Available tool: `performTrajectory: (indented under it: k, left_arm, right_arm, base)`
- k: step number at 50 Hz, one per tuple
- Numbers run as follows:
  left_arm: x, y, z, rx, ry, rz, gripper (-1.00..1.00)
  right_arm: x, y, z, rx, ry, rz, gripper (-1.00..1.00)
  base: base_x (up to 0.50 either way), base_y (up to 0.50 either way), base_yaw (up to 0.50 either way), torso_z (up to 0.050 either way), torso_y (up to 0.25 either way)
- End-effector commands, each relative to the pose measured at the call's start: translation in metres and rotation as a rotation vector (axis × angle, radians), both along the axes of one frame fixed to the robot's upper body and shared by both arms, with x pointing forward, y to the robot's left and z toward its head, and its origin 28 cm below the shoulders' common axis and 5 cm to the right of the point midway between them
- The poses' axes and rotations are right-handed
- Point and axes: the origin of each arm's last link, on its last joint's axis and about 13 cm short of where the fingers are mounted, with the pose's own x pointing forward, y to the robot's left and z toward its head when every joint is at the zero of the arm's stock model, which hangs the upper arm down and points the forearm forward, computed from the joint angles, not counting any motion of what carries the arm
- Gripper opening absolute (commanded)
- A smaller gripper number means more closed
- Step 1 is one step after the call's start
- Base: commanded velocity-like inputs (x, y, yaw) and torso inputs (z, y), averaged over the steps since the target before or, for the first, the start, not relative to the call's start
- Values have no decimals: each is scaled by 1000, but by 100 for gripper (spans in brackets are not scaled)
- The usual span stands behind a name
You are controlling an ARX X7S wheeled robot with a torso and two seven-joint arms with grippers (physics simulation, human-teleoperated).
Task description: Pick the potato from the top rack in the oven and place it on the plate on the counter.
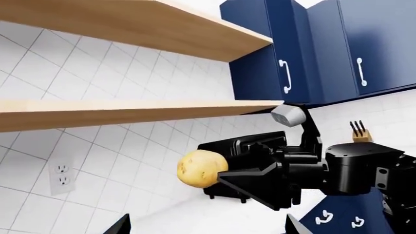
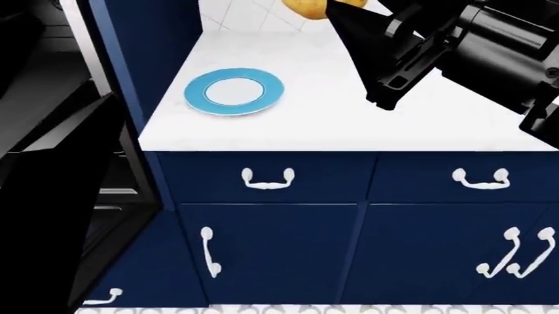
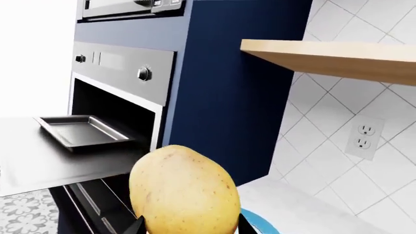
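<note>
My right gripper [image 3: 190,226] is shut on the yellow-tan potato [image 3: 185,190], with a finger on each side. In the head view the potato [image 2: 306,6] hangs above the white counter [image 2: 349,111], behind and to the right of the blue-rimmed plate [image 2: 234,91]. A sliver of the plate [image 3: 260,224] shows under the potato. The oven [image 3: 117,73] stands open with the dark tray [image 3: 81,129] empty above the grey door [image 3: 46,161]. My left gripper [image 1: 206,226] is open and empty, and looks at the potato [image 1: 201,168] in the right gripper [image 1: 224,176].
Two wooden shelves [image 1: 130,112] hang on the tiled wall over the counter. A black countertop appliance [image 1: 240,146] and a knife block [image 1: 362,134] stand at the back. Navy cabinets [image 2: 271,222] run below the counter; the oven door [image 2: 52,196] juts out at left.
</note>
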Motion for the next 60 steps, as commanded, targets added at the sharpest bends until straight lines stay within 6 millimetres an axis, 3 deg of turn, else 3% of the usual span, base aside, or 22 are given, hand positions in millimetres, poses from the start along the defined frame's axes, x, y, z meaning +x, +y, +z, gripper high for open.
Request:
performTrajectory:
  k: [1,21,46,60]
  left_arm:
    - [1,0,-1,1,-2,1,100]
    - [-1,0,0,-2,-4,0,100]
    - [0,0,-1,-2,-4,2,100]
    - [0,1,-2,-4,-7,3,100]
  right_arm:
    - [0,0,0,-5,-12,2,-100]
    - [0,1,-1,-25,-14,18,-100]
    - [1,3,-2,-5,-9,31,-100]
    - [-1,3,-2,-8,-13,35,-100]
  base:
    - [367,-180,0,0,0]
    - [363,-176,0,0,1]
    - [45,0,0,0,0]
    - [260,-31,0,0,1]
